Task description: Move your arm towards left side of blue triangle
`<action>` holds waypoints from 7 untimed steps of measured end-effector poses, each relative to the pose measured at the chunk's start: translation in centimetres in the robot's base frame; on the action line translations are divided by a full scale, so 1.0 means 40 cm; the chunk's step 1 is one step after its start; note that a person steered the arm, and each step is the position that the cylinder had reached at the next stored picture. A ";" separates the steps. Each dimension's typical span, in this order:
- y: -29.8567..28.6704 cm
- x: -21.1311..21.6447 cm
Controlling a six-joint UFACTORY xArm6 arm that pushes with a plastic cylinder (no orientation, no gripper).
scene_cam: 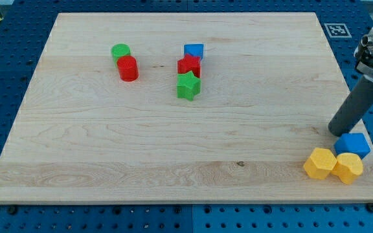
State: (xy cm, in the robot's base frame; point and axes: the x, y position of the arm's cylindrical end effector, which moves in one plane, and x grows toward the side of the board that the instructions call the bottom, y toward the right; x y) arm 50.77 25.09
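A blue angular block (353, 145), the nearest thing to a triangle here, lies near the board's lower right corner. My tip (337, 132) rests on the board just to its upper left, very close to it or touching. The dark rod slants up to the view's right from there. A second blue block (193, 51), cube-like, sits at the top middle, far from the tip.
Two yellow blocks (319, 162) (348, 167) lie side by side just below the blue angular block. A red block (188, 65) and a green star (188, 85) sit under the blue cube. A green block (120, 52) and a red block (127, 68) touch at upper left.
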 end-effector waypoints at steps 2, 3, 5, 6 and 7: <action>-0.018 -0.242; -0.083 -0.398; -0.285 -0.577; -0.379 -0.621; -0.471 -0.633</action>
State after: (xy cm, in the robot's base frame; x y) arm 25.44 6.25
